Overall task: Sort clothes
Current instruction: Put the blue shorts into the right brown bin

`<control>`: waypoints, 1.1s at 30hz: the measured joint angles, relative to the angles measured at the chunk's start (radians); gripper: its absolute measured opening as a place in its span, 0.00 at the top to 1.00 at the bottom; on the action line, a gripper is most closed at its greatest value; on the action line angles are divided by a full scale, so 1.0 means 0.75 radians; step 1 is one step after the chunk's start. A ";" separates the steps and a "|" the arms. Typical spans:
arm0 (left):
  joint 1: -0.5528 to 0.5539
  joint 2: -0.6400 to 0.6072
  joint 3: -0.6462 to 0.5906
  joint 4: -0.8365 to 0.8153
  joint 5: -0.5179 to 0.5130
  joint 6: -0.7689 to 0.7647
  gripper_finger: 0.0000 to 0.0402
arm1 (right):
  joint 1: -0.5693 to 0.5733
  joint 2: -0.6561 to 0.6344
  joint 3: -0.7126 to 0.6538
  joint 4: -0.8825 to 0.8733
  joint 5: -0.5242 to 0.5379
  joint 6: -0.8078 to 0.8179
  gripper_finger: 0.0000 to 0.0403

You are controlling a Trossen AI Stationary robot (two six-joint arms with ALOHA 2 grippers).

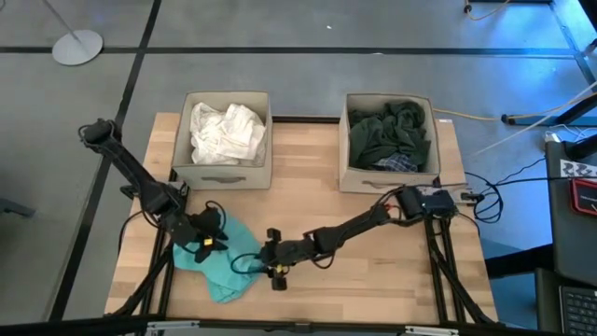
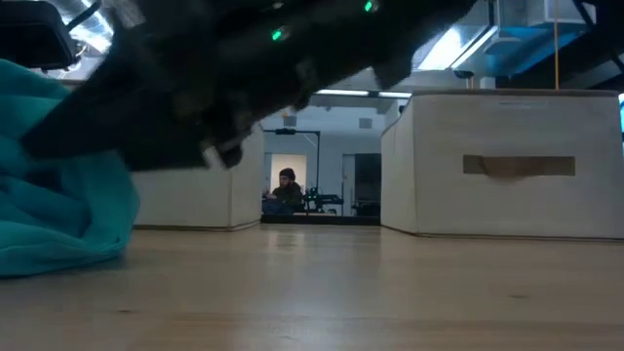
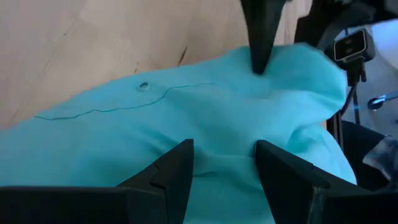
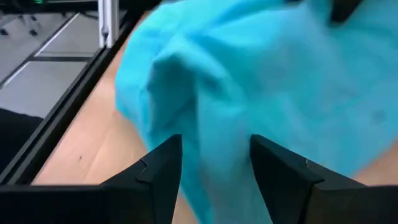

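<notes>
A teal garment [image 1: 220, 269] lies crumpled on the table near its front left, and also shows in the low view [image 2: 58, 195]. My left gripper [image 1: 209, 235] stands open at the garment's far left part, its fingertips [image 3: 224, 149] slanting down over the cloth. My right gripper [image 1: 271, 263] is open at the garment's right edge, with a raised fold of the teal garment [image 4: 205, 93] just ahead of its fingertips [image 4: 214, 146]. White clothes [image 1: 227, 131] fill the left box. Dark green clothes [image 1: 387, 131] and a bit of plaid [image 1: 399, 162] fill the right box. My left gripper stands open close over the teal garment's upper surface [image 3: 221, 134], slanting down; whether its fingers touch the cloth I cannot tell. My right gripper comes level from the table's right, with the garment's right-hand fold [image 4: 208, 134] before its open fingers; whether they touch it I cannot tell.
Two beige fabric boxes [image 1: 227, 173] [image 1: 387, 179] stand side by side at the table's far edge. Bare wood [image 1: 373, 280] stretches across the near right. A person [image 2: 286, 190] sits far off in the room behind.
</notes>
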 joint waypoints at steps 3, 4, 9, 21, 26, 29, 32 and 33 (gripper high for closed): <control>-0.009 0.022 0.000 0.015 -0.004 -0.007 0.59 | 0.003 0.067 0.040 0.032 0.034 0.052 0.52; -0.009 0.026 0.000 0.010 -0.005 -0.016 0.59 | 0.003 0.087 0.047 0.037 0.074 0.065 0.52; -0.007 0.051 0.000 0.015 -0.007 -0.062 0.59 | -0.009 0.145 0.057 0.051 0.108 0.095 0.53; -0.007 0.059 0.000 0.013 -0.024 -0.103 0.59 | -0.007 0.141 0.059 -0.027 0.158 0.117 0.96; -0.008 0.059 0.000 0.014 -0.025 -0.114 0.59 | 0.027 0.093 0.059 -0.171 0.231 0.080 0.98; -0.005 0.059 0.000 0.014 -0.026 -0.125 0.59 | 0.049 0.038 0.055 -0.260 0.277 0.019 0.98; -0.004 0.058 0.000 0.014 -0.037 -0.138 0.59 | 0.061 -0.027 0.056 -0.402 0.359 -0.032 0.97; -0.004 0.059 0.000 0.014 -0.048 -0.139 0.59 | 0.065 -0.048 0.056 -0.464 0.383 -0.044 0.97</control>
